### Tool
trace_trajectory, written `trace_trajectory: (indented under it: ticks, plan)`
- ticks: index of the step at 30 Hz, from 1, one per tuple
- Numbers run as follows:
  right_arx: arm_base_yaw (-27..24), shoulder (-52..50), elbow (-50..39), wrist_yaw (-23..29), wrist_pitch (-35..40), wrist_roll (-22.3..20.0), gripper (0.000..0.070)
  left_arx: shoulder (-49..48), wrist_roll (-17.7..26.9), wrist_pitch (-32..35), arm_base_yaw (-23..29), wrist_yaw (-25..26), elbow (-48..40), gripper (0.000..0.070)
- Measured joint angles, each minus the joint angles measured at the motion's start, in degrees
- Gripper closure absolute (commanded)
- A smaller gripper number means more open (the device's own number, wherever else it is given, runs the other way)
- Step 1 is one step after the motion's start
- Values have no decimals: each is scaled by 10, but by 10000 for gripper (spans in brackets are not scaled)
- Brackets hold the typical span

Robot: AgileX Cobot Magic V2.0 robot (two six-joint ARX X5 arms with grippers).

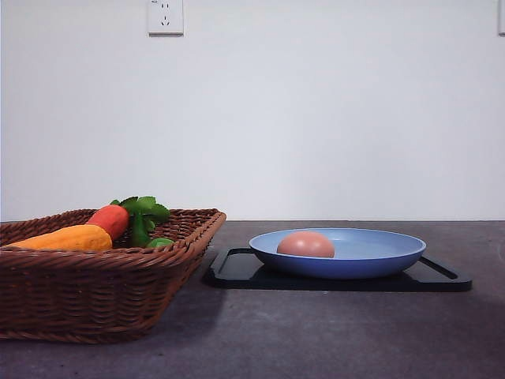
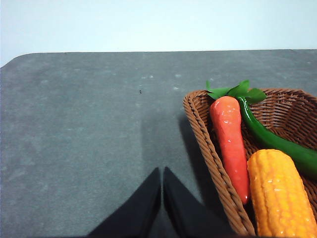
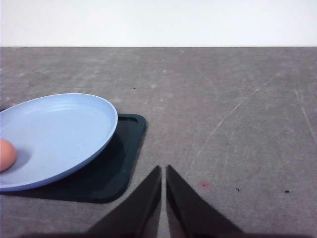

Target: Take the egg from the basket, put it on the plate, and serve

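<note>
The reddish-brown egg lies in the light-blue plate, left of its middle; its edge also peeks in as the egg on the plate in the right wrist view. The brown wicker basket stands at the left and holds toy vegetables. My left gripper is shut and empty over bare table beside the basket's rim. My right gripper is shut and empty over bare table, off the corner of the tray beside the plate.
The plate rests on a flat black tray. In the basket lie an orange-red carrot toy, a yellow corn cob and a green pepper. A white wall with a socket stands behind the dark table.
</note>
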Motion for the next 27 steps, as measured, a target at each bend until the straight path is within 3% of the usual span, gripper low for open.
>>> trace_trajectory:
  ticks: [27]
  plan:
    - [0,0,0,0,0,0,700,0,0,0,0,0,0,700]
